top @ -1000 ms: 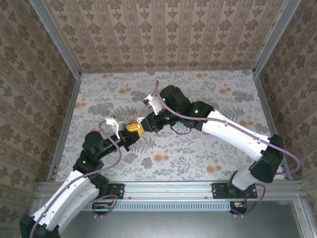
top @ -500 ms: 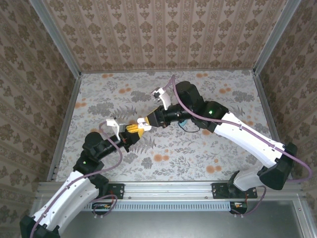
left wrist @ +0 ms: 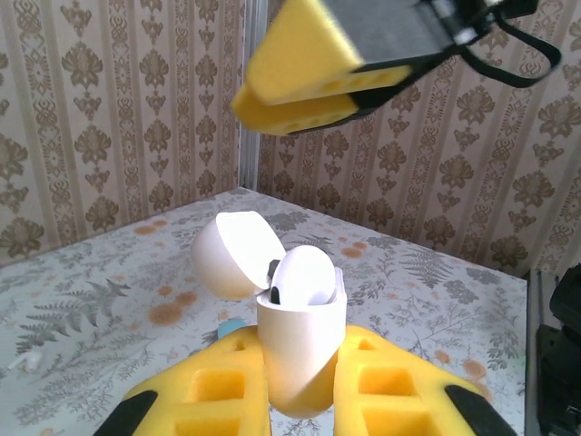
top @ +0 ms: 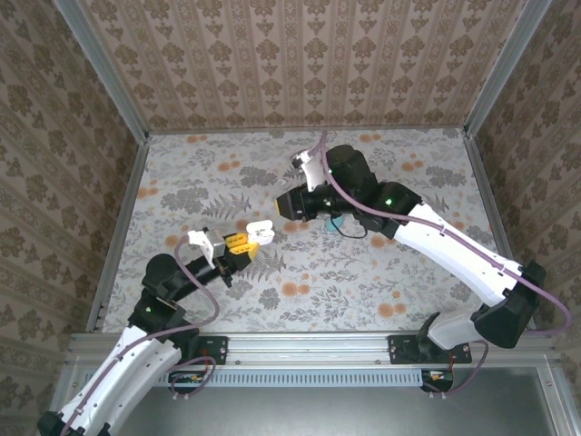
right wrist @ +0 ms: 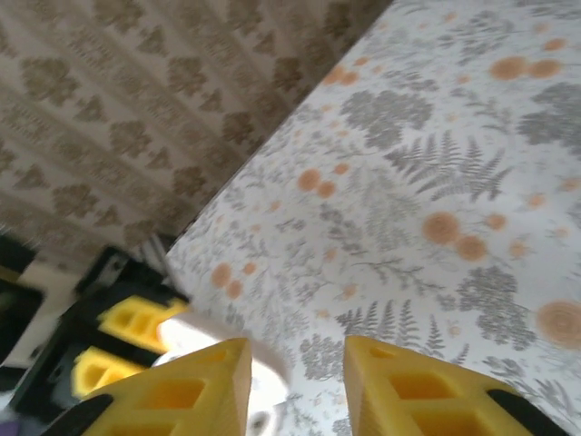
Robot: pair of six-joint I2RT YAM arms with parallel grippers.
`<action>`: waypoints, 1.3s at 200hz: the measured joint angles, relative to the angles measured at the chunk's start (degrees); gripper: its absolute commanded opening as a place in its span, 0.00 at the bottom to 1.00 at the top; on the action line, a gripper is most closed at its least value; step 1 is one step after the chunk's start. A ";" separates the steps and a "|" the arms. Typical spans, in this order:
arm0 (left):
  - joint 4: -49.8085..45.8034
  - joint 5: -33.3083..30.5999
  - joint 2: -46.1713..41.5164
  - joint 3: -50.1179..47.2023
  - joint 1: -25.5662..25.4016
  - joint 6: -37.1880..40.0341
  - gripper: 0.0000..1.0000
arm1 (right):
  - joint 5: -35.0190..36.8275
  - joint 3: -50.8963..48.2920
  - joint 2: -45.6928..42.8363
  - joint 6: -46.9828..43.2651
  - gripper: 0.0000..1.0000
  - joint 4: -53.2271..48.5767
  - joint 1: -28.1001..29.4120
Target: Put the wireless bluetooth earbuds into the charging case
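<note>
My left gripper is shut on the lower body of a white charging case and holds it upright above the table. The case's lid is swung open to the left. One white earbud sits in the case's mouth. From above, the case is left of centre, at the tip of my left gripper. My right gripper hovers just beyond it, up and to the right. In the right wrist view that gripper is open with nothing between its fingers, and the blurred case is low on the left.
A small teal thing peeks out on the table behind my left finger. A teal bit also lies under my right arm. A tiny white piece rests on the floral table. Patterned walls and metal rails enclose the table.
My right gripper has drawn back from the case, up and to the right, and its fingers have parted. My left arm has pulled slightly back toward its base with the case.
</note>
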 measured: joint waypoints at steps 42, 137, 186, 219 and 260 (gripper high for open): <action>-2.64 -0.13 -2.40 -0.09 0.00 3.85 0.00 | 5.22 5.68 7.89 2.64 0.40 -3.08 -4.42; -12.31 -4.85 -3.43 0.94 0.00 10.01 0.00 | 10.86 33.86 44.78 7.52 0.41 -13.16 -8.04; -11.93 -5.64 -2.69 0.94 0.00 9.99 0.00 | 12.00 49.96 58.47 8.83 0.42 -16.92 -9.35; -11.06 -5.66 -1.64 0.94 0.00 9.97 0.00 | 11.96 52.15 62.55 11.28 0.42 -16.44 -11.32; -10.32 -5.66 -0.83 0.92 0.00 9.97 0.00 | 12.00 55.71 67.54 13.31 0.42 -15.63 -13.84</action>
